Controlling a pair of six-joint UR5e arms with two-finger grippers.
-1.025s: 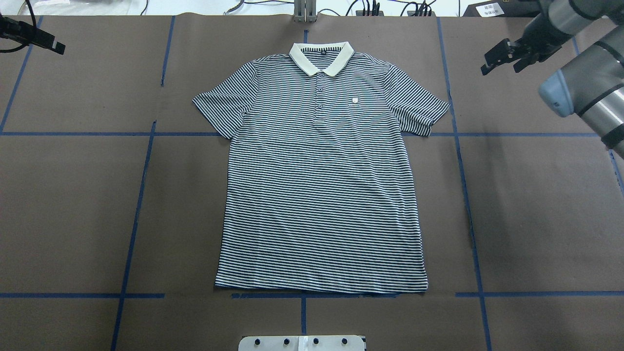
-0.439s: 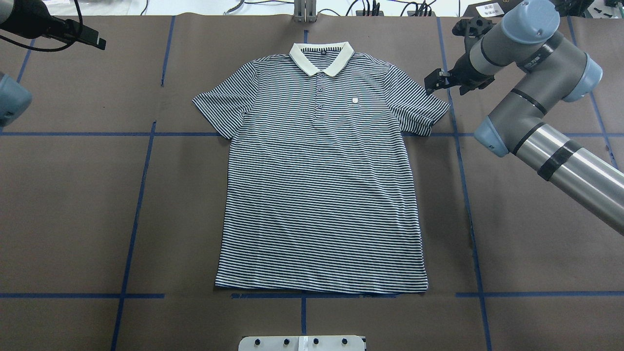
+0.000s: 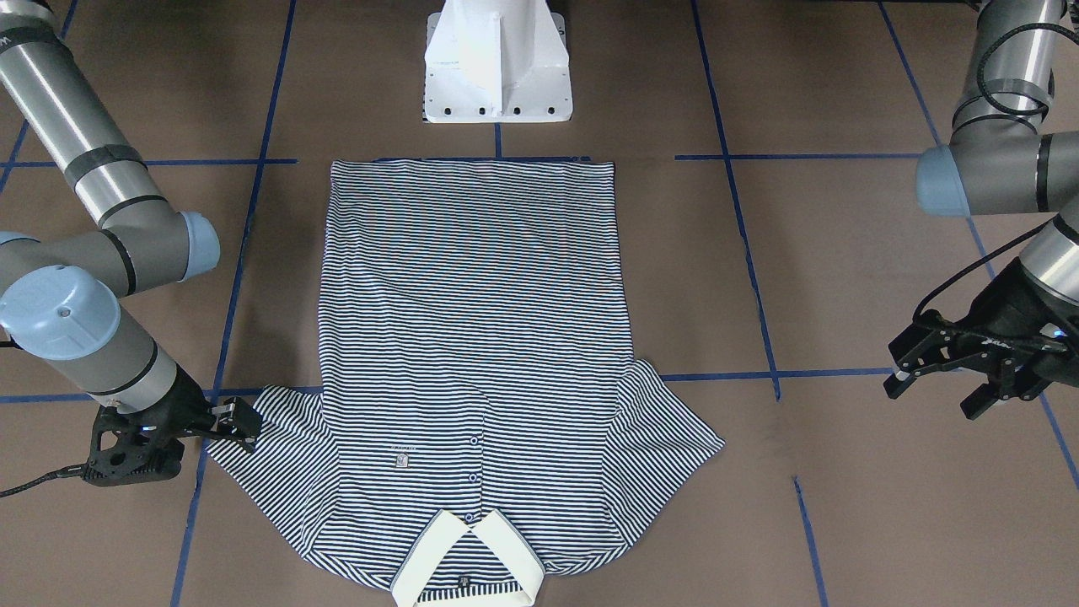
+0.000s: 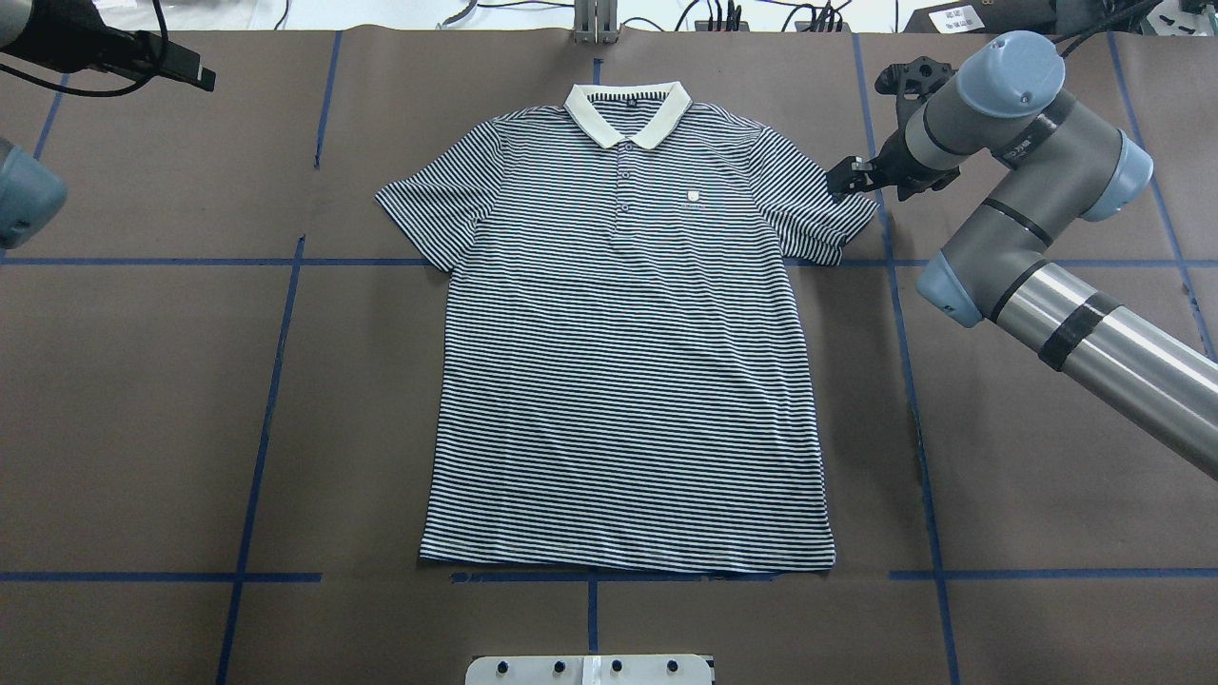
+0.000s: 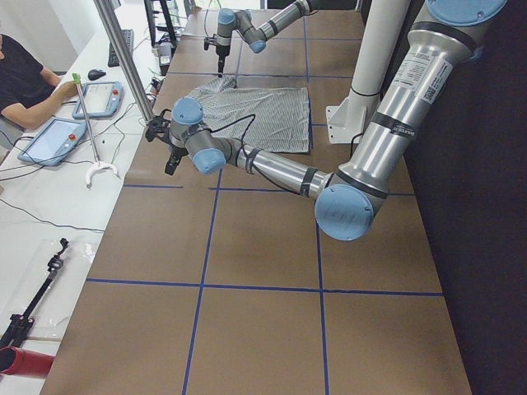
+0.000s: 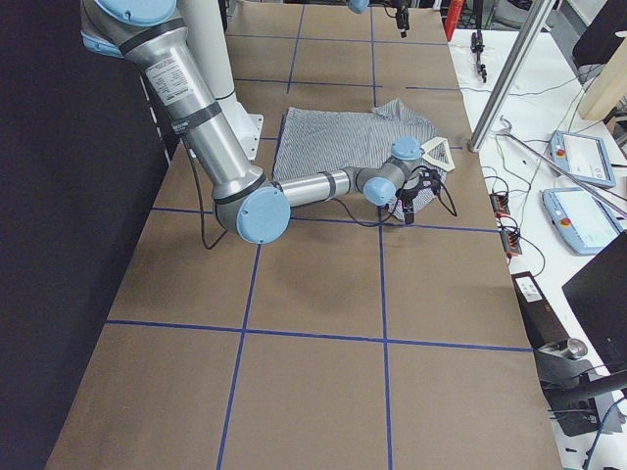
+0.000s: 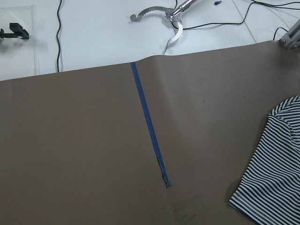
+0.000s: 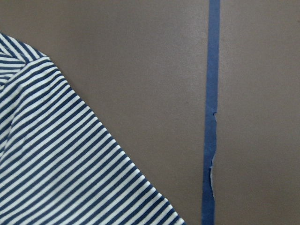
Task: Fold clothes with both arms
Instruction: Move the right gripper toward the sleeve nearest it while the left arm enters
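The striped polo shirt (image 4: 623, 362) lies flat and face up on the brown table, its cream collar (image 4: 628, 112) at the far side. My right gripper (image 4: 847, 178) is low at the outer edge of the shirt's right-hand sleeve (image 4: 823, 214); it looks open with nothing between its fingers, and in the front-facing view it (image 3: 236, 419) just meets the sleeve hem. The right wrist view shows that sleeve (image 8: 61, 159) beside a tape line. My left gripper (image 3: 936, 389) is open and empty, well clear of the other sleeve (image 3: 666, 438). The left wrist view catches that sleeve (image 7: 276, 168).
The white pedestal base (image 3: 497, 59) stands at the shirt's hem end. Blue tape lines (image 4: 276, 381) cross the table cover. A bench with tablets (image 6: 578, 157), cables and a seated person (image 5: 25, 82) runs along the far edge. A metal post (image 4: 595, 19) stands behind the collar.
My right arm has swung in and down from the far right corner to the edge of the shirt's sleeve. The left gripper has shifted inward along the far edge. The shirt lies unmoved.
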